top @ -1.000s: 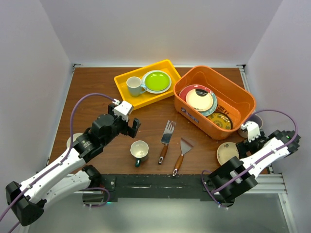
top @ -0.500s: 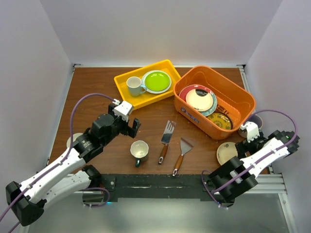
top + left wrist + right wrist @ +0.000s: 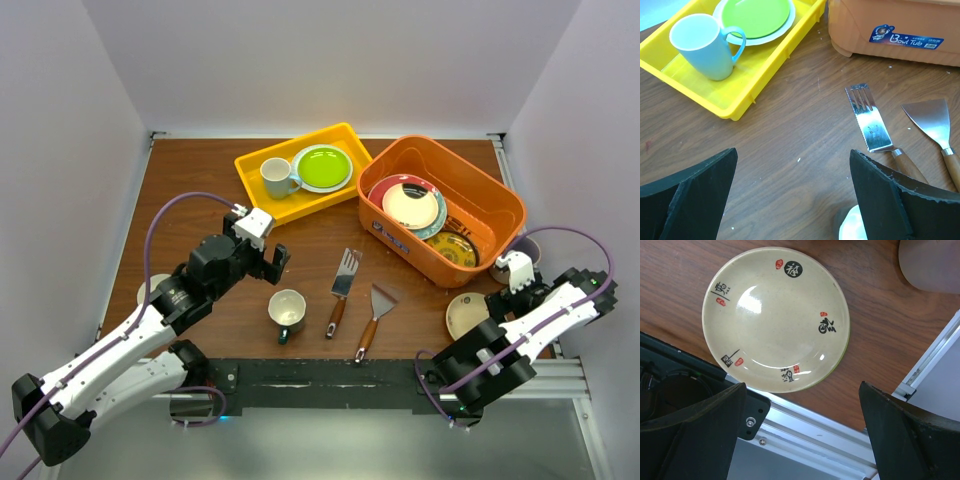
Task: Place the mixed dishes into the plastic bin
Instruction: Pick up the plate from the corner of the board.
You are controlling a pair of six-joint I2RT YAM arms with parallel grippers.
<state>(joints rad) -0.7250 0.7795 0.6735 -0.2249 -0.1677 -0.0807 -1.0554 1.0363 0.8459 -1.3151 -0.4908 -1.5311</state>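
Observation:
The orange plastic bin [image 3: 487,197] [image 3: 890,22] stands at the back right and holds a red-rimmed plate [image 3: 405,203] and a yellow patterned plate [image 3: 455,247]. A lime green plate [image 3: 322,167] [image 3: 755,15] lies in the yellow tray. The dark-teal mug [image 3: 287,310] stands near the front; its cream inside [image 3: 852,229] shows just below my left gripper [image 3: 275,262] [image 3: 792,200], which hangs open over bare wood. A cream plate [image 3: 466,315] [image 3: 775,320] with black characters lies at the front right. My right gripper [image 3: 497,302] [image 3: 805,440] stands open beside it, over the table top.
A yellow tray [image 3: 262,195] [image 3: 765,70] also holds a light blue mug with a blue handle [image 3: 276,178] [image 3: 702,45]. Two wooden-handled spatulas [image 3: 342,280] [image 3: 870,120] lie mid-table. A small white bowl [image 3: 150,289] sits at the left edge, a dull bowl [image 3: 525,248] [image 3: 930,260] at the right.

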